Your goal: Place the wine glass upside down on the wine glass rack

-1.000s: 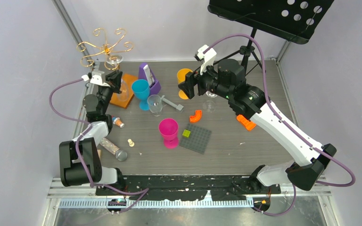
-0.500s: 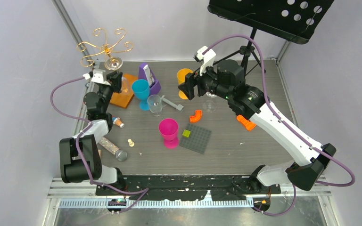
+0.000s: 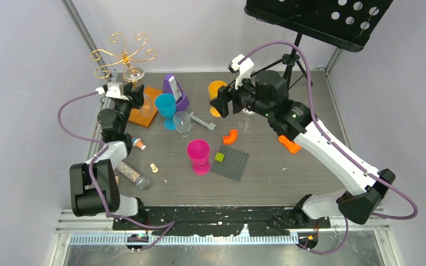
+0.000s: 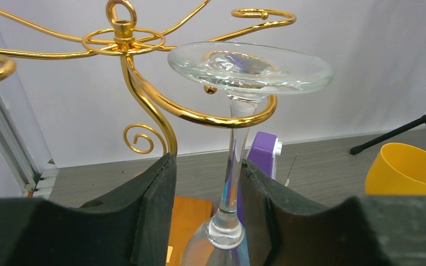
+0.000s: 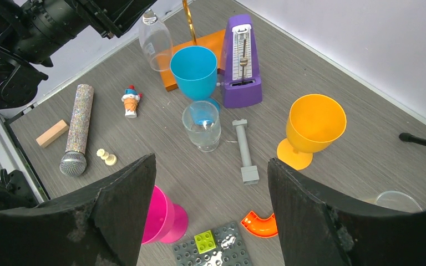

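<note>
Colour overload in here. The wine glass rack (image 3: 123,55) is gold wire on an orange base, and the wine glass (image 4: 249,66) is clear. There's a blue goblet (image 5: 194,72), a purple metronome (image 5: 243,61), a yellow-orange goblet (image 5: 316,124) and a hot pink goblet (image 5: 163,216). A lime green brick (image 5: 205,241) sits on a dark grey studded baseplate (image 3: 232,165), plus a glittery silver microphone (image 5: 77,130). The table (image 5: 321,210) is dark grey with streaky wood grain.
</note>
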You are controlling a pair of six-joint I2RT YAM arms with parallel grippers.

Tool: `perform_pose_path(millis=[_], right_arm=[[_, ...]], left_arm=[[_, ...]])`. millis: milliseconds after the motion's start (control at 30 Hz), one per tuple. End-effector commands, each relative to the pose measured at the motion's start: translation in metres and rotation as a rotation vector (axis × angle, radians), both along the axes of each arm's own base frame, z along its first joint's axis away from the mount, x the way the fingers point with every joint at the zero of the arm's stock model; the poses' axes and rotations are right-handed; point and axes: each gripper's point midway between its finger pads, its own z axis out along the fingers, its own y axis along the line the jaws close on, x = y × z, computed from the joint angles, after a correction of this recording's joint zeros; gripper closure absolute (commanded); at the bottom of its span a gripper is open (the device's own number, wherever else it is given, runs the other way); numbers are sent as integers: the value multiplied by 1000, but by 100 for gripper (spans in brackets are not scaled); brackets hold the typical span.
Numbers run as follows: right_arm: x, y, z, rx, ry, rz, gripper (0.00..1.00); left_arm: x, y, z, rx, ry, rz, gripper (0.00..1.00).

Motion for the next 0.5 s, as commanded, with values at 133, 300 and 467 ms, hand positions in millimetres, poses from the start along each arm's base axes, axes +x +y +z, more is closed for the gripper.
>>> perform_pose_path(millis=[133,300,467], right_arm=[[5,-2,13,18,-44,-17,20],[21,-17,14,15,-27,-149,20],[52,-57,2,4,109,-371,20]], left_arm=[[-28,9,27,6,-87,67,48],[-46,17,25,-62,-45,125,35],[-72,45,13,-155,70,313,16]])
